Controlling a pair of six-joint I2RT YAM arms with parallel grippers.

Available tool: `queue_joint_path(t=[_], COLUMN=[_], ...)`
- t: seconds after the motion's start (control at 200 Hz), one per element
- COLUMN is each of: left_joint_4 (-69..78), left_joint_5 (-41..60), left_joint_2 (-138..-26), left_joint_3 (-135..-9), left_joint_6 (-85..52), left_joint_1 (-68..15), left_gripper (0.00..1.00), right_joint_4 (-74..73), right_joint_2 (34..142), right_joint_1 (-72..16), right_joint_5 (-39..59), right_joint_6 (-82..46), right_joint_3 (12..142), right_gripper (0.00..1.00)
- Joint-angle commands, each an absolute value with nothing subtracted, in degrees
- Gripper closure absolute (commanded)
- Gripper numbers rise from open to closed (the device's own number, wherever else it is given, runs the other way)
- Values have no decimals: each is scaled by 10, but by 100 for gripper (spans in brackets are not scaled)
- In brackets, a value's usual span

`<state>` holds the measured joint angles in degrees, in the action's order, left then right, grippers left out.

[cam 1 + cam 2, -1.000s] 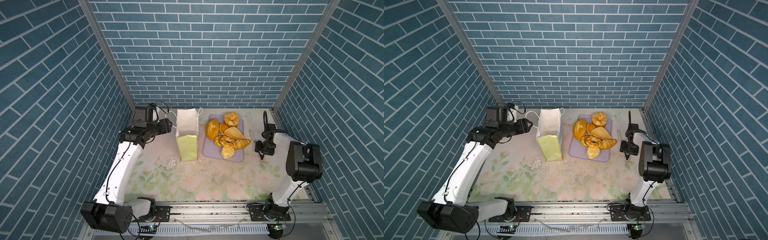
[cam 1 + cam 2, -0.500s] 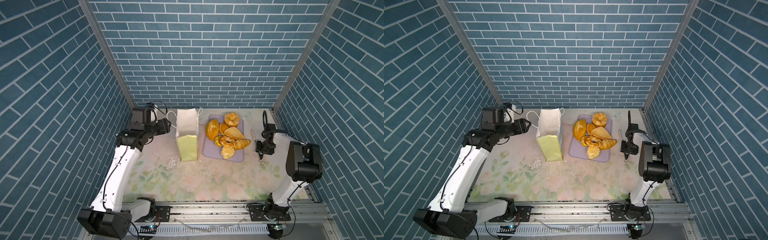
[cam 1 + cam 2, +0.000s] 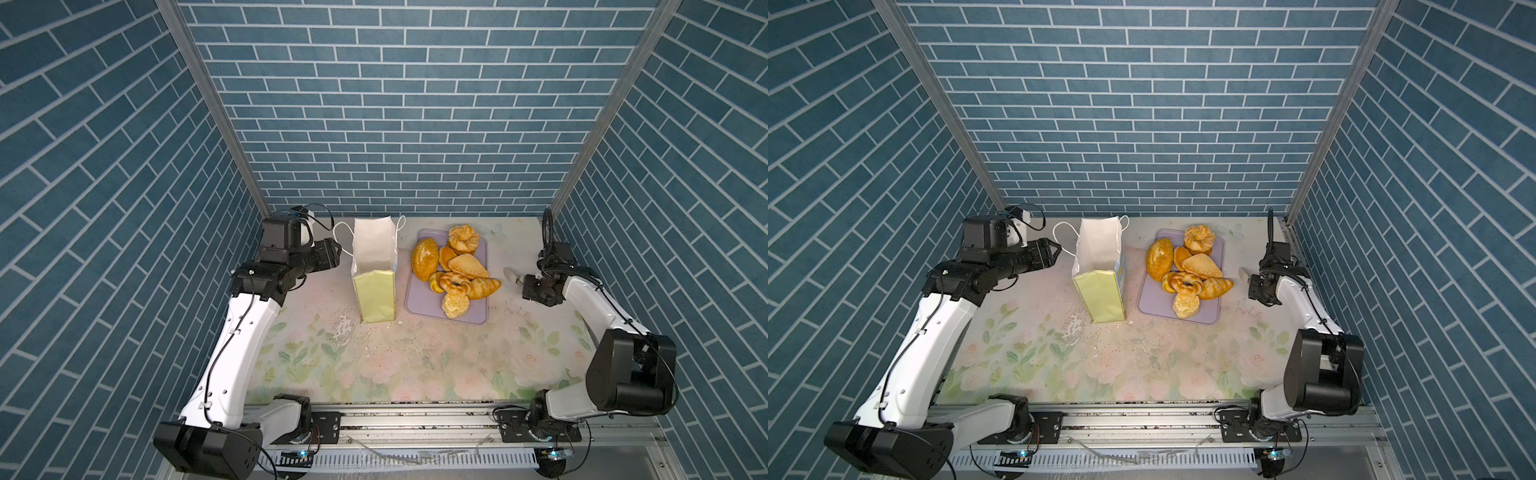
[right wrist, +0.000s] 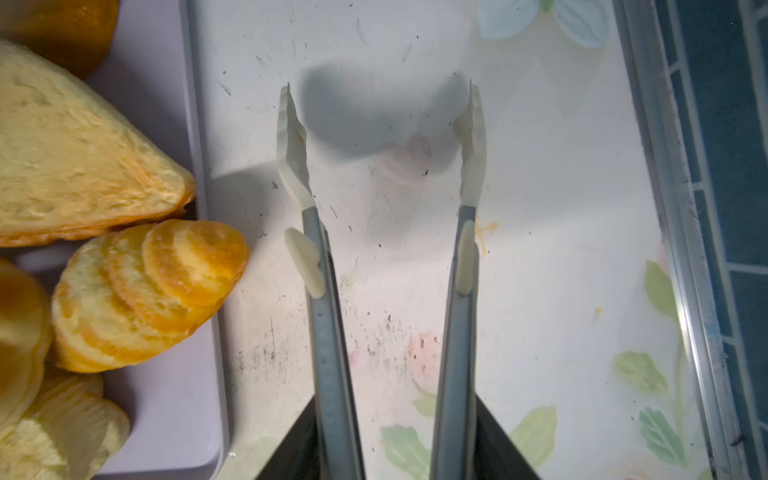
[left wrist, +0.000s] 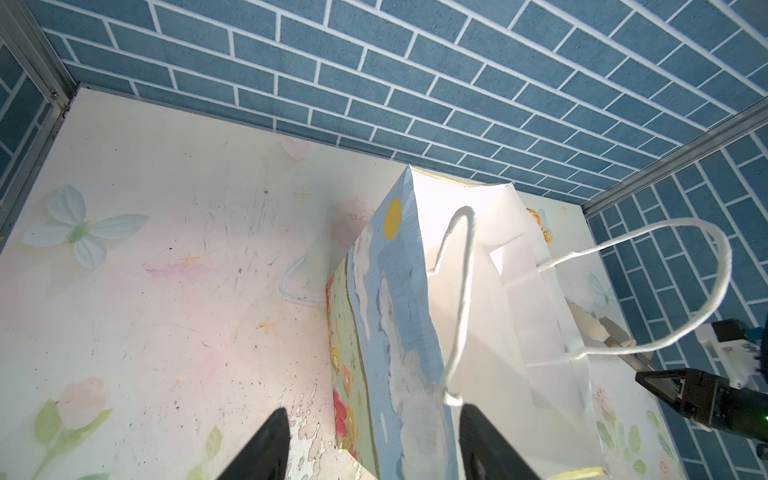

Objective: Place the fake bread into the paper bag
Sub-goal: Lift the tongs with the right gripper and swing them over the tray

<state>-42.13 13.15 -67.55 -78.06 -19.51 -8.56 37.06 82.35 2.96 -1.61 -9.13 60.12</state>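
We have swung the right arm's lower link toward the near right corner of the flower-printed bench (image 3: 415, 365) and squeezed the grey metal, white-tipped tongs (image 4: 328, 332) narrower.
Our right gripper (image 4: 395, 415) is clamped on the tongs' arms, tips apart over bare bench just beside the flat lavender tray (image 3: 419, 303); the golden-brown fake bread (image 3: 451, 266) lies heaped on that tray toward the far edge. The tall paper bag (image 3: 374, 297), white inside with yellow-green side panels, stands upright just left of the tray, no bread seen inside; our left gripper (image 5: 372, 409) sits at its left, fingers apart, holding nothing. Next, we judge: carry the tips over the tray rim, straddle the striped golden croissant (image 4: 158, 291) nearest them, squeeze gently, and pinch the bag's wall clear of its white cord handle (image 5: 461, 299).
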Motion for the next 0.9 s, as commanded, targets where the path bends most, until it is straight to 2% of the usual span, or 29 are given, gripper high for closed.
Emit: queue_joint_path(t=[0.0, 0.57, 0.79, 0.895], left_joint_4=[-414, -402, -395, -395], left_joint_5=[135, 151, 156, 159], left_joint_2=[-671, -666, -658, -657], left_joint_3=[-774, -776, -766, -767], left_joint_6=[-190, -194, -199, -200], left_joint_1=[-87, -87, -87, -87], left_gripper=[33, 33, 33, 33], right_joint_4=[408, 504, 543, 559], right_joint_2=[786, 701, 676, 683], right_joint_1=[31, 23, -28, -88], right_joint_5=[-12, 38, 76, 73], right_joint_6=[-93, -91, -81, -69], right_joint_3=[622, 686, 729, 749], right_gripper=[49, 49, 51, 51])
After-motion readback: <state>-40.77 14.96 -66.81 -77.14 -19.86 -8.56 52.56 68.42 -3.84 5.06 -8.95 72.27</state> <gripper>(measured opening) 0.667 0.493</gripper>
